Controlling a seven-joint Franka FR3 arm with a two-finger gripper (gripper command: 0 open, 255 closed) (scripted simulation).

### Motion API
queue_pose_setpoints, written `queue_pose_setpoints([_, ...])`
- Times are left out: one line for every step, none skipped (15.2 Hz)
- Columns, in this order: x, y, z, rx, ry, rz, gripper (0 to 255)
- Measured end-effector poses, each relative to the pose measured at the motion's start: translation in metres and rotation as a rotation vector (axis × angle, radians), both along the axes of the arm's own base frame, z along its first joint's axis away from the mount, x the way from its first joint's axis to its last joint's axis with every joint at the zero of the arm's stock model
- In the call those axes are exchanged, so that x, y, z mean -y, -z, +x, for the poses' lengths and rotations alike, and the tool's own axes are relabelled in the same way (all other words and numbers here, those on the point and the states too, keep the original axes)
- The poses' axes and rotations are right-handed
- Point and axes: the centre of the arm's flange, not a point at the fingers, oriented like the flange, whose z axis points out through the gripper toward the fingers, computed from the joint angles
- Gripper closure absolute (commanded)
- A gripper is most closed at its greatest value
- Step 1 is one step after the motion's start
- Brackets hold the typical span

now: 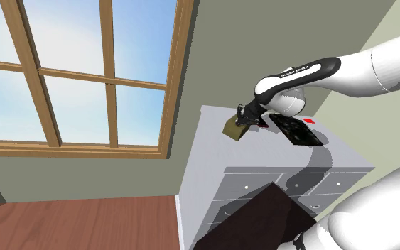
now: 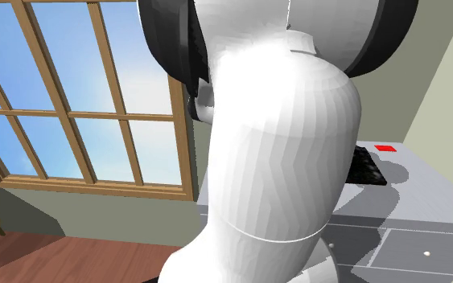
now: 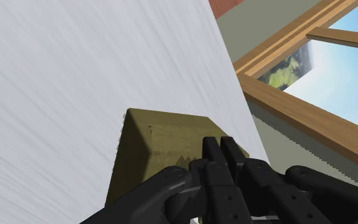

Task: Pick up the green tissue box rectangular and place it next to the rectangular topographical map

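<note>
The olive-green tissue box [image 1: 233, 130] rests on the grey dresser top [image 1: 216, 153] near its window-side edge. My gripper [image 1: 243, 121] comes down on the box from the map's side. In the wrist view my gripper [image 3: 220, 151] is shut, its fingers drawn close together in front of the tissue box [image 3: 155, 143] with nothing between them. The box sits flat on the dresser top [image 3: 56, 95]. The topographical map [image 1: 297, 131] is a dark rectangular slab lying further along the top, behind the arm; its corner [image 2: 371, 170] shows past the arm in the second exterior view.
A small red piece [image 1: 309, 121] lies beside the map. A large wooden-framed window [image 1: 70, 71] fills the wall to the shoulder view's left. The dresser has drawers with knobs [image 1: 276, 188]; beyond its edge the drop goes to a wooden floor [image 1: 77, 224]. My dark stand [image 1: 262, 220] is below.
</note>
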Motion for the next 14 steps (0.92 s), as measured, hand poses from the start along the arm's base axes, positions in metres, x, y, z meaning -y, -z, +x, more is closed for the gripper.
queue_pose_setpoints([0.000,0.000,0.000,0.000,0.000,0.000,255])
queue_pose_setpoints([0.000,0.000,0.000,0.000,0.000,0.000,255])
queue_pose_setpoints([0.000,0.000,0.000,0.000,0.000,0.000,255])
queue_pose_setpoints([0.000,0.000,0.000,0.000,0.000,0.000,255])
queue_pose_setpoints([0.000,0.000,0.000,0.000,0.000,0.000,0])
queue_pose_setpoints([0.000,0.000,0.000,0.000,0.000,0.000,0])
queue_pose_setpoints([0.006,-0.001,-0.002,0.016,0.000,0.000,0])
queue_pose_setpoints([0.016,-0.005,-0.004,0.043,-0.003,0.000,0])
queue_pose_setpoints([0.025,-0.008,-0.007,0.074,-0.009,-0.001,0])
queue_pose_setpoints([0.035,-0.011,-0.009,0.108,-0.014,-0.001,0])
queue_pose_setpoints([0.047,-0.015,-0.013,0.143,-0.019,-0.001,0])
queue_pose_setpoints([0.058,-0.019,-0.016,0.179,-0.025,-0.002,0])
queue_pose_setpoints([0.066,-0.020,-0.020,0.203,-0.029,-0.004,0])
queue_pose_setpoints([0.070,-0.018,-0.020,0.215,-0.032,-0.005,0])
